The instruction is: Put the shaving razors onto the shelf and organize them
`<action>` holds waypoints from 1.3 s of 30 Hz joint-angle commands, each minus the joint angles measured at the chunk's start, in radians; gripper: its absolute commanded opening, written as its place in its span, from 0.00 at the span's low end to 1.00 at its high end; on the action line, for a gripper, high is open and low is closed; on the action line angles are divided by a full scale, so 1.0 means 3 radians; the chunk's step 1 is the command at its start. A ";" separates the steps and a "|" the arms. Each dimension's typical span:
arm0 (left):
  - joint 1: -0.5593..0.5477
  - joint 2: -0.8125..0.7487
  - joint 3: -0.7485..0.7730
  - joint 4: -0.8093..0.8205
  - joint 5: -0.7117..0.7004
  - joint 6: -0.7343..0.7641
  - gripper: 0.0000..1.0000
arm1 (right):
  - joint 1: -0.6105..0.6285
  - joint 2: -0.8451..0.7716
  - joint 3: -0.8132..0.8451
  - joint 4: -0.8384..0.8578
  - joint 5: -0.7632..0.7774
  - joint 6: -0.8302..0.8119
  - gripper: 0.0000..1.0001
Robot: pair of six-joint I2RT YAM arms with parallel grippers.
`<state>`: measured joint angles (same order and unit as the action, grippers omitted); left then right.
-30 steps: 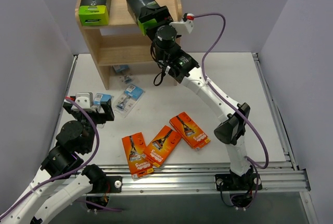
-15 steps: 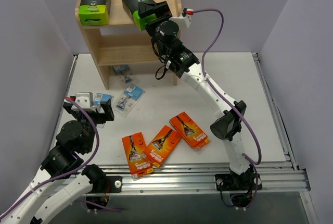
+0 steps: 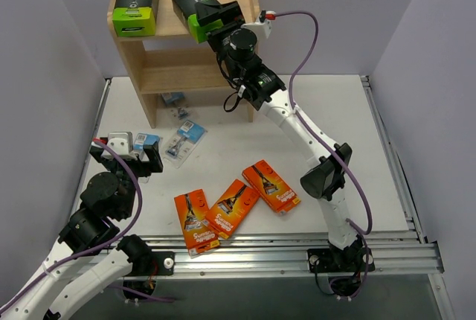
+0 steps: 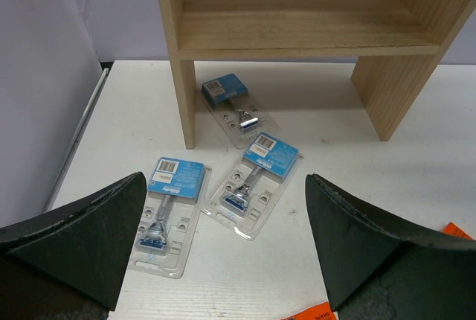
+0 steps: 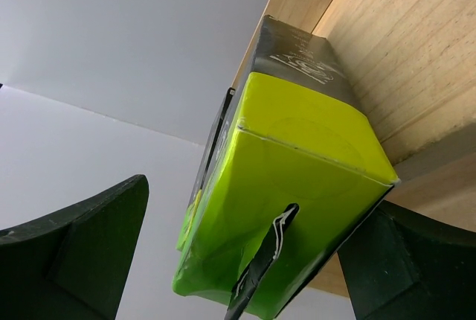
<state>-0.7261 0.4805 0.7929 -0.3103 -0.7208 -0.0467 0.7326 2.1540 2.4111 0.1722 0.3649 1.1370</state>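
Observation:
The wooden shelf (image 3: 167,74) stands at the back left. One black-and-lime razor box (image 3: 134,7) sits on its top tier. A second one (image 3: 190,6) lies beside it, angled, its lime end (image 5: 297,186) between the fingers of my open right gripper (image 3: 216,16) (image 5: 256,208). The left finger stands apart from the box. Three orange boxes (image 3: 233,207) lie near the front. Three blister packs (image 4: 167,212) (image 4: 255,178) (image 4: 232,108) lie on the table, one under the shelf. My left gripper (image 3: 128,158) (image 4: 224,201) hovers open just short of them, holding nothing.
The shelf's middle tier (image 4: 297,30) is bare wood. Grey walls close in on the left, back and right. A metal rail (image 3: 297,253) runs along the table's front edge. The right arm's purple cable (image 3: 305,45) loops above the table's back right.
My right gripper has moved left along the top tier, and the second black-and-lime box has slid left with it. The left arm has stayed still.

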 commanded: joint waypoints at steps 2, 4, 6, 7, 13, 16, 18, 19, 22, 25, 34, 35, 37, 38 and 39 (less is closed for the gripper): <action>-0.0019 0.0014 0.0011 0.0134 -0.0036 0.0018 0.97 | -0.0018 -0.0169 0.0088 -0.0323 -0.0066 0.0019 1.00; -0.0019 0.0019 0.0021 0.0129 -0.0036 0.0018 0.97 | -0.0018 -0.0231 0.0068 -0.0456 -0.0035 0.0004 1.00; -0.0024 0.0024 0.0026 0.0119 -0.0021 0.0023 0.97 | -0.0034 -0.0262 0.0052 -0.0558 -0.0066 -0.0001 1.00; -0.0024 0.0035 0.0031 0.0119 -0.0016 0.0023 0.97 | -0.0039 -0.0287 0.0047 -0.0559 -0.0086 -0.0001 1.00; -0.0019 0.0045 0.0031 0.0104 -0.0031 0.0023 0.97 | -0.0049 -0.0333 0.0047 -0.0722 -0.0158 -0.0016 1.00; -0.0019 0.0045 0.0036 0.0099 -0.0036 0.0023 0.97 | -0.0059 -0.0338 0.0032 -0.0722 -0.0199 -0.0016 1.00; -0.0013 0.0045 0.0036 0.0104 -0.0036 0.0028 0.97 | -0.0054 -0.0359 -0.0009 -0.0657 -0.0219 -0.0006 1.00; -0.0019 0.0045 0.0031 0.0104 -0.0036 0.0023 0.97 | -0.0054 -0.0404 -0.0121 -0.0610 -0.0229 -0.0006 1.00; -0.0014 0.0050 0.0036 0.0099 -0.0021 0.0028 0.97 | -0.0074 -0.0456 -0.0199 -0.0416 -0.0311 -0.0011 1.00; -0.0014 0.0086 0.0047 0.0083 0.0020 0.0033 0.97 | -0.0095 -0.0425 -0.0117 -0.0487 -0.0398 -0.0011 1.00; -0.0014 0.0137 0.0042 0.0083 0.0005 0.0053 0.97 | -0.0131 -0.0645 -0.0311 -0.0431 -0.0531 -0.0083 1.00; -0.0019 0.0142 0.0041 0.0083 -0.0001 0.0059 0.97 | -0.0136 -0.0681 -0.0362 -0.0416 -0.0561 -0.0073 1.00; -0.0019 0.0142 0.0036 0.0088 -0.0016 0.0064 0.97 | -0.0151 -0.0814 -0.0545 -0.0365 -0.0572 -0.0068 1.00; -0.0014 0.0137 0.0036 0.0094 -0.0036 0.0069 0.97 | -0.0156 -0.0854 -0.0607 -0.0354 -0.0582 -0.0067 1.00; -0.0019 0.0137 0.0031 0.0099 -0.0041 0.0074 0.97 | -0.0162 -0.0951 -0.0668 -0.0344 -0.0618 -0.0062 1.00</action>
<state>-0.7261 0.5194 0.7929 -0.3111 -0.7219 -0.0395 0.6960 1.9831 2.2406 -0.0029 0.2100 1.1255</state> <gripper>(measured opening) 0.971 0.998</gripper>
